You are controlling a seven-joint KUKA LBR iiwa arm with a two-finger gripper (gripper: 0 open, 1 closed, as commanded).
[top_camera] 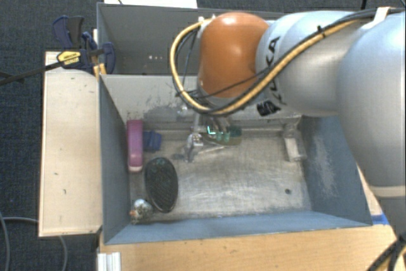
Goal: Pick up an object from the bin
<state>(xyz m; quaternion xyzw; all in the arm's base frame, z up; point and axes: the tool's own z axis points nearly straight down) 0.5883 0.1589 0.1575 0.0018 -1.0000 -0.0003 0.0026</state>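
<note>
Gripper (195,146) sits low near the back wall of the bin (333,197), its grip state not discernible, with a small blue piece (151,139) and pink block (134,144) lying nearest, to its left.

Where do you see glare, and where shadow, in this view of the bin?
Camera view: soft highlights on the orange wrist cover and grey arm; the bin floor looks brightly lit; shadow lies under the wrist by the far wall and along the left wall beside the pink block.
</note>
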